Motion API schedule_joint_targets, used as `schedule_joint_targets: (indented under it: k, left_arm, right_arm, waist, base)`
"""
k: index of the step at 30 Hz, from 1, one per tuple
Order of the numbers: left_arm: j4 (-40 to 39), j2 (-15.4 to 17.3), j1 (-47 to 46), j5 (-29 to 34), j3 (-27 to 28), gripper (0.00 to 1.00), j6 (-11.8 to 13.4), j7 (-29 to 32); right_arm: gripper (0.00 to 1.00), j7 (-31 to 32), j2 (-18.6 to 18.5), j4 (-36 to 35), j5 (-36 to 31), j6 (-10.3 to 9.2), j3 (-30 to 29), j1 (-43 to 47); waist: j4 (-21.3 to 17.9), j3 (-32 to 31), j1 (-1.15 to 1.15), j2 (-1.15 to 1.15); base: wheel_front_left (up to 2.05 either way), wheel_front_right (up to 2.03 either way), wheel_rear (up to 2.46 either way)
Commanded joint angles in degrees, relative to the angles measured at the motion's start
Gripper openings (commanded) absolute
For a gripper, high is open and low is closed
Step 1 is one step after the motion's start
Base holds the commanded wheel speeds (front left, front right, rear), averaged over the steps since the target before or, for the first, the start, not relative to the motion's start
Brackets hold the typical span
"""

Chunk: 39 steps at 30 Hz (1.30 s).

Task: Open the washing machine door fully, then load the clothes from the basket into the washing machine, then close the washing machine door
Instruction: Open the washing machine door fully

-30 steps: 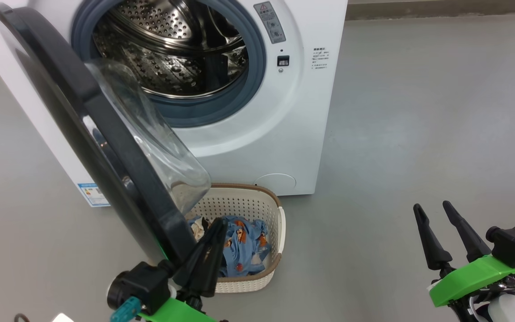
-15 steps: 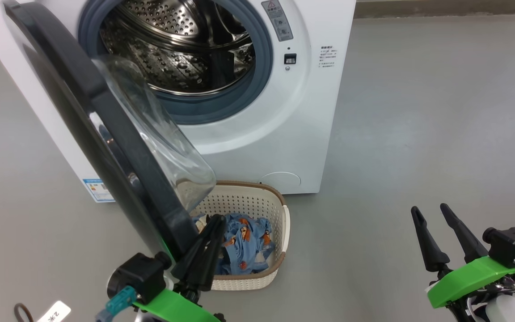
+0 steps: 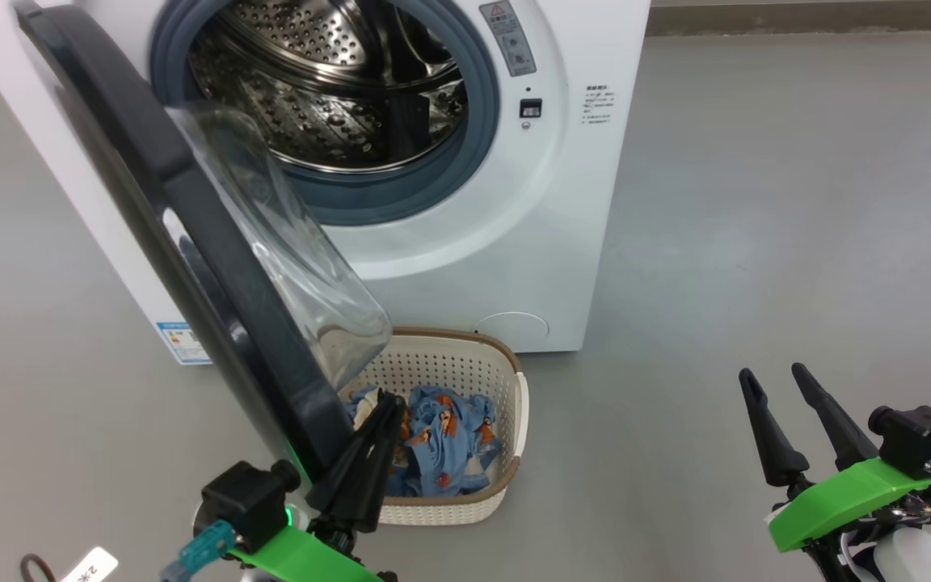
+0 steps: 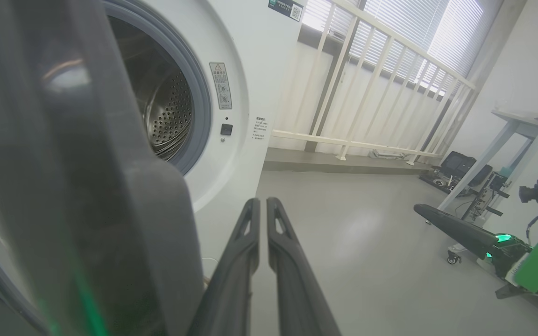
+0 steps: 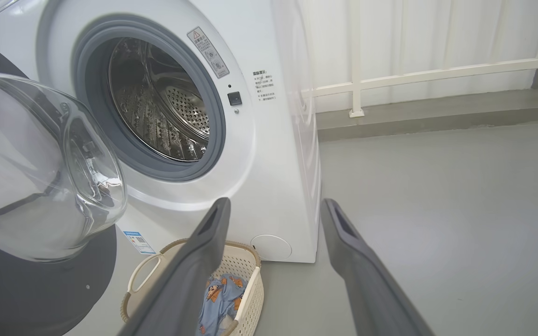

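Note:
The white washing machine (image 3: 562,202) stands with its steel drum (image 3: 328,89) exposed. The washing machine door (image 3: 215,267) hangs partly swung out to the left, its black rim towards me and its glass bowl (image 3: 304,275) facing the drum. The cream basket (image 3: 465,360) sits on the floor below the door, holding blue printed clothes (image 3: 445,440). My left gripper (image 3: 389,402) is shut and empty, right beside the door's lower rim edge (image 4: 110,242) and in front of the basket. My right gripper (image 3: 773,373) is open and empty, far to the right over bare floor.
Grey floor (image 3: 756,202) spreads to the right of the machine. A white railing (image 4: 367,93) runs behind it, with a table and equipment (image 4: 507,140) beyond. A small tag (image 3: 86,566) lies on the floor at the lower left.
The head view has shifted slightly, so the machine sits a little further right. My left gripper stays shut by the door's lower edge. The right gripper has barely moved.

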Motion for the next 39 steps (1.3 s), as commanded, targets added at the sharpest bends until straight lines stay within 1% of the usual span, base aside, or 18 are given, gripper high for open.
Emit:
schedule_joint_targets:
  k: [1,8,23,30,39]
  left_arm:
    - [-0.86,1.80,-1.45,-1.01,4.56,0.00,1.38,-0.50]
    - [-1.86,2.97,0.05,-1.86,5.71,0.00,2.11,-0.27]
    - [-4.36,4.83,2.94,-2.83,7.12,0.00,4.09,0.92]
    - [-5.04,6.13,3.95,-3.77,9.11,0.00,5.31,1.23]
    - [-4.68,9.14,3.39,-4.87,12.79,0.00,6.72,2.10]
  right_arm:
    - [1.00,-0.71,-0.50,-0.98,0.49,0.33,0.40,-1.24]
    - [1.00,-0.71,0.22,-1.02,0.35,0.33,-0.03,-1.25]
    - [1.00,-0.71,0.77,-1.26,-0.60,0.33,-1.32,-0.59]
    - [1.00,-0.71,0.99,-1.31,-0.62,0.33,-1.46,-0.26]
    - [1.00,-0.71,1.98,-1.47,-0.70,0.33,-1.65,-0.04]
  waist:
    - [0.35,0.00,0.00,0.00]
    - [2.77,-0.18,0.00,0.00]
    - [9.33,-1.38,0.00,0.00]
    - [12.17,-1.60,0.00,0.00]
    - [15.43,-1.70,0.00,0.00]
  base:
    - [0.00,0.00,0.00]
    - [0.00,0.00,0.00]
    - [0.00,0.00,0.00]
    - [0.00,0.00,0.00]
    - [0.00,0.00,0.00]
